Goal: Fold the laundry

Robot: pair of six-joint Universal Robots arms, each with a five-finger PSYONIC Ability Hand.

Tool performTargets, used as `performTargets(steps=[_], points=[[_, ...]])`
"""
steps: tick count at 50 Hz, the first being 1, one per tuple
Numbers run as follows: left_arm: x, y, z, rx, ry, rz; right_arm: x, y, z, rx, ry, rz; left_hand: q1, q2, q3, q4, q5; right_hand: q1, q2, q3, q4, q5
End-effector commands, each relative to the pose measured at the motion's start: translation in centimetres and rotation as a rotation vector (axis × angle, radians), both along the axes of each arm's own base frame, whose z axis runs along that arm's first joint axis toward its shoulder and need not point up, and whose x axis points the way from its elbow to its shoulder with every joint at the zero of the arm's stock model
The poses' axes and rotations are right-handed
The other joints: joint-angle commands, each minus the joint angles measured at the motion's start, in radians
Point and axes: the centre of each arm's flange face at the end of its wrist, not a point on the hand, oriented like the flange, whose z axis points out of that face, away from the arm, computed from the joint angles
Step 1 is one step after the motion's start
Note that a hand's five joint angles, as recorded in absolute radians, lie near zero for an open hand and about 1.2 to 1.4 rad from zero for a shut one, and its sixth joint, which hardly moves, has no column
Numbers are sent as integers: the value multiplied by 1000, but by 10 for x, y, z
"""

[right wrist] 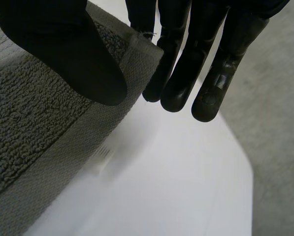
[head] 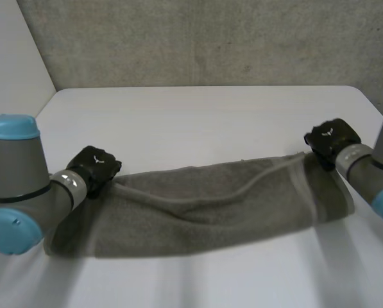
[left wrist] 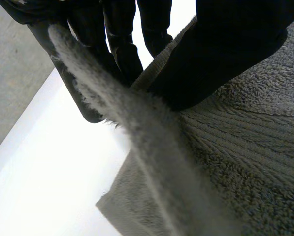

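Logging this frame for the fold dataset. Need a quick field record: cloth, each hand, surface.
cloth: grey towel, a long band stretched between the two hands
left hand: at the towel's left end, edge pinched between thumb and fingers
right hand: at the towel's far right corner, thumb on top, fingers under the corner
surface: white table, the towel's near part resting on it
fold state: a loose edge sags across the middle, so the fold looks unfinished
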Motion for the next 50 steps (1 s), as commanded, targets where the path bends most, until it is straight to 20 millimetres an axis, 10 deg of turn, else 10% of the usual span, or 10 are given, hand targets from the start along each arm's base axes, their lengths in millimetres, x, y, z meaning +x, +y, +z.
performTargets(steps=[1,30,32,33,34,50], points=[[5,-19,-10,-18,-48,98,21,-23,-7,-126,-42,13,203,178,179,179,182,425,215,205,204,230],[3,-29,-8,-74,-42,110,31,-31,-30,-140,45,-62,203,178,179,179,182,376,166,157,156,182],[3,-29,-8,-77,-42,112,31,-32,-28,-144,42,-64,139,114,115,114,117,-29,-239,-249,-250,-224],[3,-29,-8,-76,-41,114,31,-32,-25,-149,32,-68,-283,-307,-306,-307,-304,-686,-896,-906,-907,-881],[4,-28,-8,-76,-46,117,32,-31,-21,-151,16,-70,-828,-852,-851,-852,-849,-797,-1007,-1017,-1017,-991],[9,9,44,-142,113,156,6,11,46,-73,-162,50,-1018,-1043,-1041,-1042,-1039,-797,-1007,-1017,-1017,-991]])
